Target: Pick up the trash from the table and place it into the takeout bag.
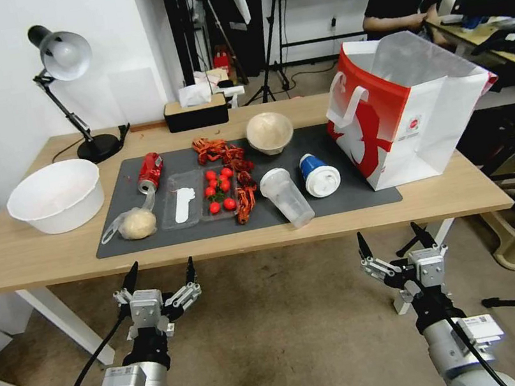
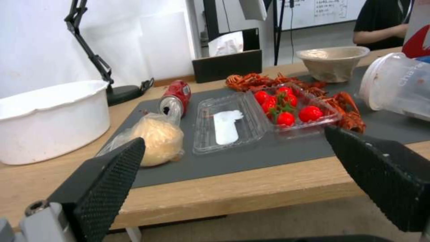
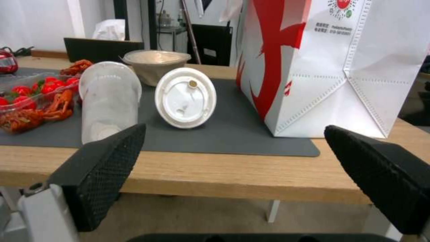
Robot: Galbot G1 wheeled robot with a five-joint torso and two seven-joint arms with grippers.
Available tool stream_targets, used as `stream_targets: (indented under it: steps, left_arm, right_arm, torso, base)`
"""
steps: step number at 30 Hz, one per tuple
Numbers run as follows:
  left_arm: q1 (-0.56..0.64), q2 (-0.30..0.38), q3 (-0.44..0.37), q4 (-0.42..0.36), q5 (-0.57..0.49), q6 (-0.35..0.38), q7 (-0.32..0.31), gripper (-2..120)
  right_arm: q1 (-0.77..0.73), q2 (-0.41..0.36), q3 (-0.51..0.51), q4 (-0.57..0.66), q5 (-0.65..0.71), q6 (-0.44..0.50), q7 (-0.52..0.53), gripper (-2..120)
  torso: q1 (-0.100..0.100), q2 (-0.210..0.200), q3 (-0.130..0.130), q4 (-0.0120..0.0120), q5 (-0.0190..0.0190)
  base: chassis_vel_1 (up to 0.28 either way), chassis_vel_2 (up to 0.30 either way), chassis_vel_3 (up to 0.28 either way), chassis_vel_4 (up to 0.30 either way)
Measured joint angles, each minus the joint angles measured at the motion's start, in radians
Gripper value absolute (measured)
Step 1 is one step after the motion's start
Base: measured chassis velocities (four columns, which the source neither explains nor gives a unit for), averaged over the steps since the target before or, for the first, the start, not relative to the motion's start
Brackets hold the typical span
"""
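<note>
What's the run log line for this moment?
left gripper: open, empty, before table | right gripper: open, empty | trash: on table | takeout bag: upright

We see two silver-grey arms with dark joint sections and white-and-grey wrist blocks. Left gripper [image 1: 161, 274] and right gripper [image 1: 392, 240]: slim black pointed fingers on silver linkages. Up close the finger pads [image 2: 105, 181] are black with fine cross-hatch texture, a screw head beside one. Black cable runs along each arm; right forearm carries a small label.
</note>
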Motion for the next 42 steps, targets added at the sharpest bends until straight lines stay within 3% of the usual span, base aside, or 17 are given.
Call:
stream_targets:
  steps: [34,38,42]
  left_arm:
    - [-0.002,0.000,0.003,0.000,0.000,0.000,-0.004,100]
    - [-0.028,-0.001,0.045,0.014,-0.001,0.013,-0.046,100]
    - [-0.080,-0.005,0.131,0.051,-0.002,0.047,-0.141,100]
  right_arm:
    - [0.001,-0.001,0.000,0.000,0.002,-0.002,-0.002,100]
    - [0.053,-0.025,0.038,-0.051,0.062,-0.054,-0.080,100]
    - [0.086,-0.040,0.064,-0.091,0.105,-0.066,-0.133,100]
  torso:
    - [0.000,0.000,0.000,0.0000,0.0000]
    - [0.000,0.000,0.000,-0.0002,0.0003]
    - [0.000,0.000,0.000,0.0003,0.0002]
  base:
    - [0.000,0.000,0.000,0.000]
    - [0.000,0.000,0.000,0.000]
    - [0.000,0.000,0.000,0.000]
